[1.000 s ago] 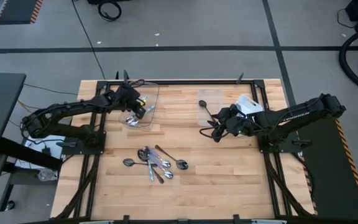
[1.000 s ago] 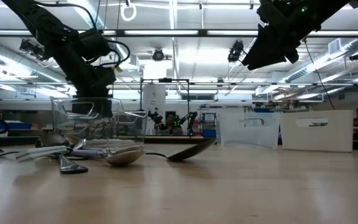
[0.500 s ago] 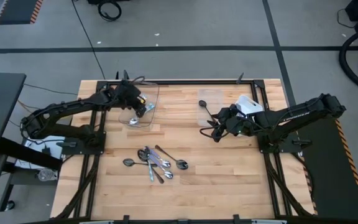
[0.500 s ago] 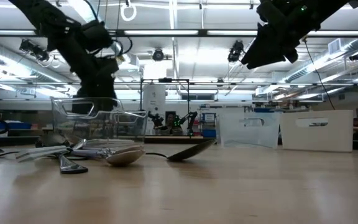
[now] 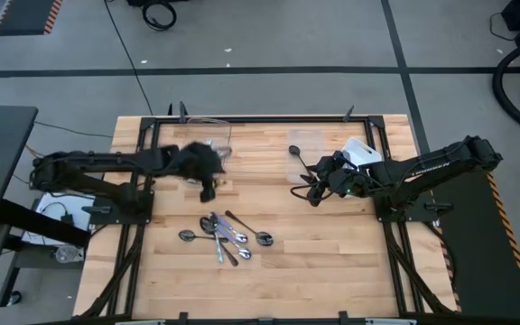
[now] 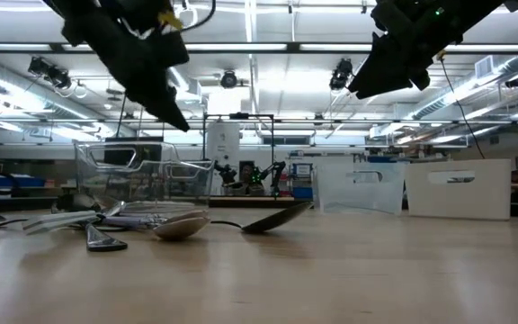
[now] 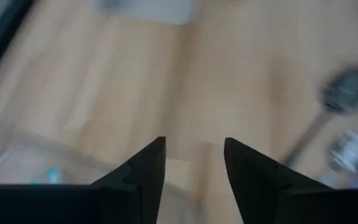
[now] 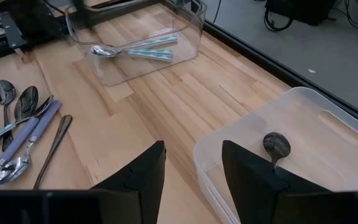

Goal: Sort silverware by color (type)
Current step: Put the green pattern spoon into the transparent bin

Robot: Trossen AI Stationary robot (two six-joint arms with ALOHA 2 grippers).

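Note:
Several spoons, silver with light-blue handles and dark grey ones, lie in a pile point(image 5: 224, 236) on the table's middle near part; they also show in the right wrist view point(image 8: 17, 137). A clear left container point(image 8: 135, 43) holds blue-handled spoons point(image 8: 132, 51). A clear right container point(image 8: 291, 143) holds a dark spoon point(image 8: 277, 146). My left gripper point(image 5: 208, 187) is open and empty, above the table between the left container and the pile. My right gripper point(image 5: 312, 192) is open and empty, in the air at the right container's near side.
The black frame rails point(image 5: 143, 226) run along the table's left and right sides, with the arm bases on them. In the left wrist view a dark spoon point(image 7: 344, 93) and a silver one point(image 7: 353, 152) lie ahead on bare wood.
My left gripper has risen out of the left clear container and gone toward the table's near edge, toward the spoon pile. The spoons on the table lie as before.

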